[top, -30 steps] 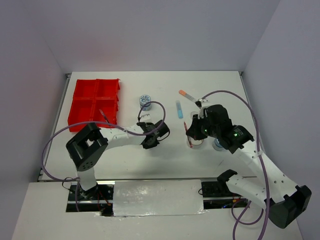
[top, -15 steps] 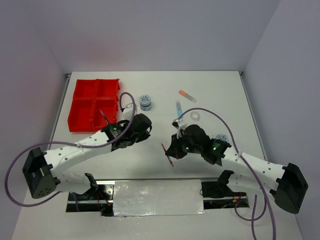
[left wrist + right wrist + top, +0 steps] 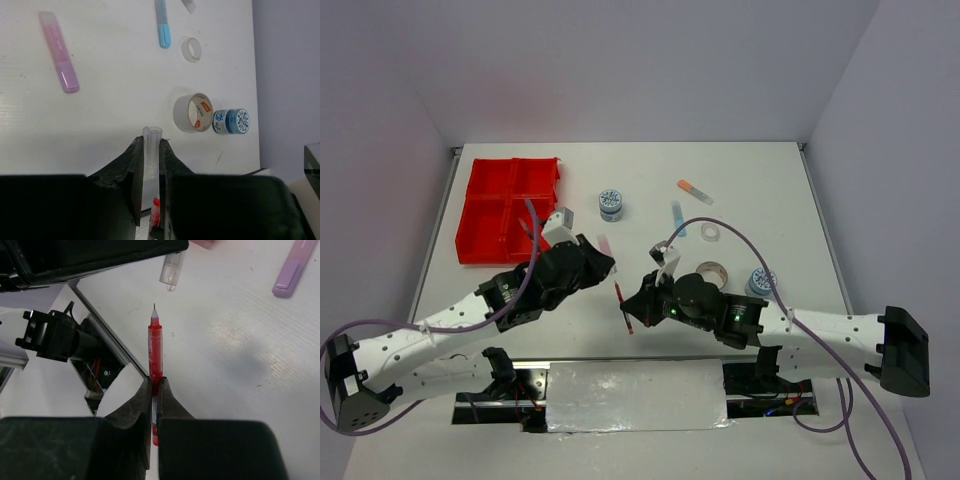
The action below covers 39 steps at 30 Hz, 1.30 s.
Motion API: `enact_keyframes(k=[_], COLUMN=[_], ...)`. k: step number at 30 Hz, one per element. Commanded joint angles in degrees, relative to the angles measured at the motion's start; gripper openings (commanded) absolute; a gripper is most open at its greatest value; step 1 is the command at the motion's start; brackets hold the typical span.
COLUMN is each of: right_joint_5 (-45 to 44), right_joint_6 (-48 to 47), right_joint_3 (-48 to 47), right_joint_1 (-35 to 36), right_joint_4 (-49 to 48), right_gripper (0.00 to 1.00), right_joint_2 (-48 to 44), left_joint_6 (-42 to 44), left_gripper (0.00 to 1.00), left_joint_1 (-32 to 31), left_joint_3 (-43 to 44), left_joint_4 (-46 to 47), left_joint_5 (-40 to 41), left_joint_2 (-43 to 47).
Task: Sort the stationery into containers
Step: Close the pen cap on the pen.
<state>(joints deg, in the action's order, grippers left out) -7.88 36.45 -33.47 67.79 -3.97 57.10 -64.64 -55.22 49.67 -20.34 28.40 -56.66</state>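
Observation:
My right gripper [image 3: 154, 382] is shut on a thin red pen [image 3: 155, 347], uncapped, tip pointing away. In the top view the pen [image 3: 623, 308] hangs near the table's front, by the right gripper [image 3: 636, 297]. My left gripper [image 3: 150, 140] is shut on a clear pen cap [image 3: 151, 145], which also shows in the right wrist view [image 3: 171, 271], just beyond the pen tip and slightly to its right. The left gripper [image 3: 603, 266] faces the right one. The red four-compartment tray [image 3: 510, 205] stands at the far left.
On the table lie a purple marker [image 3: 605, 245], a light-blue marker [image 3: 678, 217], an orange-capped marker [image 3: 695, 190], a small clear tape ring [image 3: 710, 232], a larger tape roll [image 3: 712, 273] and two blue-lidded tubs [image 3: 611, 204] [image 3: 761, 282].
My right gripper has carried the red pen from beside the tape roll to the near middle. My left gripper has risen from the table, cap close to the pen tip.

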Motion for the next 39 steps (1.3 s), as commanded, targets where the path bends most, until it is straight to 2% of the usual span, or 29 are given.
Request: enact_keyframes(k=[1, 6, 11, 14, 18, 28, 39], right_joint_5=[-7.23, -12.32, -16.2, -18.13, -20.86, -18.05, -19.63], right_joint_6=[1.17, 1.7, 1.87, 1.7, 1.26, -1.37, -2.52], right_joint_3=[-3.79, -5.11, -7.04, -8.18, -10.03, -9.95, -10.21], right_joint_1=[3.13, 7.79, 9.2, 9.29, 9.29, 9.64, 10.69], right_joint_4=[-3.59, -2.54, -0.61, 0.89, 3.53, 2.21, 2.74], right_gripper=[0.0, 0.0, 0.0, 0.0, 0.0, 0.0, 0.0], right_joint_2=[0.47, 0.55, -0.15, -1.11, -1.73, -2.43, -3.31], left_joint_6=[3.9, 9.69, 15.94, 18.14, 18.24, 18.06, 18.15], left_gripper=[0.0, 0.0, 0.0, 0.0, 0.0, 0.0, 0.0], left_joint_1=[-0.85, -1.47, -1.56, -1.56, -1.56, -1.56, -1.56], left_joint_3=[-2.11, -6.07, -8.27, -8.97, -9.68, -9.94, -9.33], left_joint_4=[8.72, 16.72, 27.52, 30.35, 31.67, 32.03, 30.71], left_joint_5=[-0.28, -0.8, -4.83, -6.69, -7.22, -6.96, -5.46], left_joint_2=[3.65, 8.84, 12.45, 13.33, 14.3, 14.04, 14.04])
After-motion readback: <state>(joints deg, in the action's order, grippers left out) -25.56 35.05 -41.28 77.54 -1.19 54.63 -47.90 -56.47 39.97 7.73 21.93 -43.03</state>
